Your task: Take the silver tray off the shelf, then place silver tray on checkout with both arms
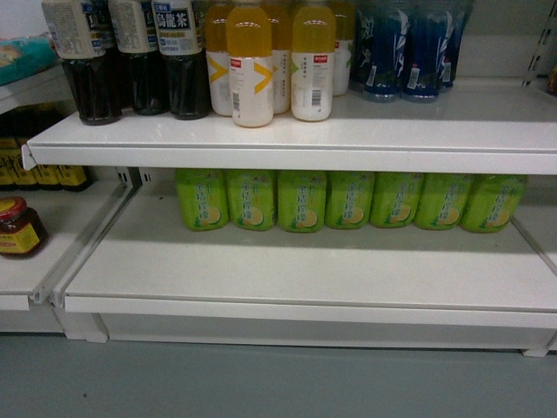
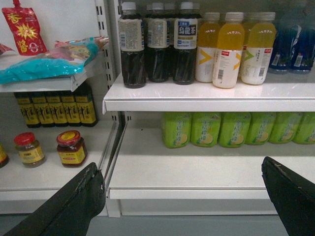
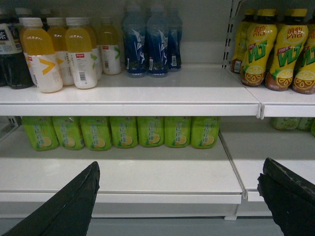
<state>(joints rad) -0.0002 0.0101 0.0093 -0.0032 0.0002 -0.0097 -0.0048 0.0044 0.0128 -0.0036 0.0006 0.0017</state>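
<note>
Left wrist view shows the left gripper (image 2: 184,196) spread wide, its two black fingers (image 2: 74,204) at the lower corners of the frame with nothing between them. Beyond it stands the shelf (image 2: 197,98), a white board carrying dark tea bottles (image 2: 155,46) and orange drink bottles (image 2: 229,49); green bottles (image 2: 231,129) line the back of the board below. To the left, red-lidded jars (image 2: 71,148) sit on a neighbouring board. The right gripper (image 3: 179,201) is likewise wide apart and holds nothing, facing the same shelf, with blue bottles (image 3: 152,44) above and yellow bottles (image 3: 278,49) on the next section to the right. From the head camera, neither gripper appears, only shelf boards and grey floor (image 1: 261,383). No silver tray shows in any view, so I cannot tell where it lies.
</note>
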